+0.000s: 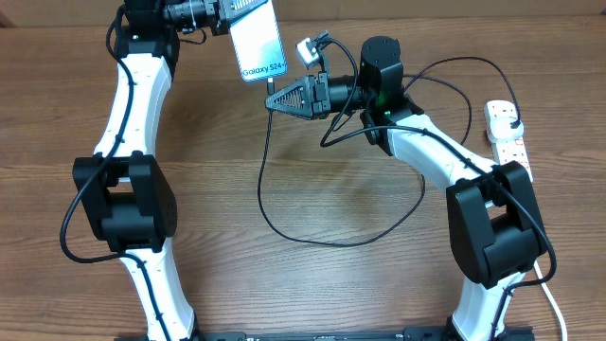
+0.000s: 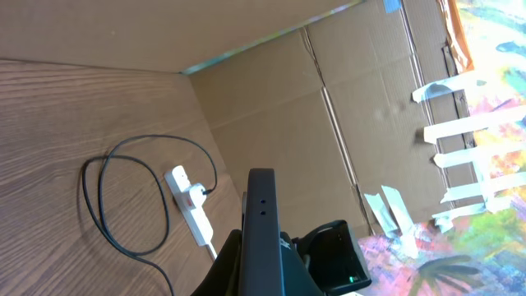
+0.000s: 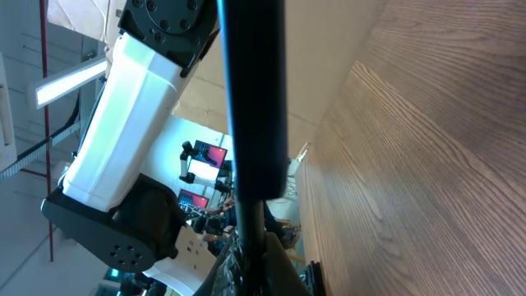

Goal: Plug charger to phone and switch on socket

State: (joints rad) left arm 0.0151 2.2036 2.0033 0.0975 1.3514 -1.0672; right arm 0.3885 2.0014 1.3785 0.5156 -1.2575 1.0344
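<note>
The phone is pinched by the left end effector and held over the far side of the tabletop. The charger is clamped near its connector tip by the right end effector, just below the phone's lower edge; contact cannot be told. The socket lies well apart, at the right.

The phone stands edge-on, dark, at bottom centre. On the bench the white socket lies near the cardboard wall. The charger cable loops beside it, 1 end plugged in.
</note>
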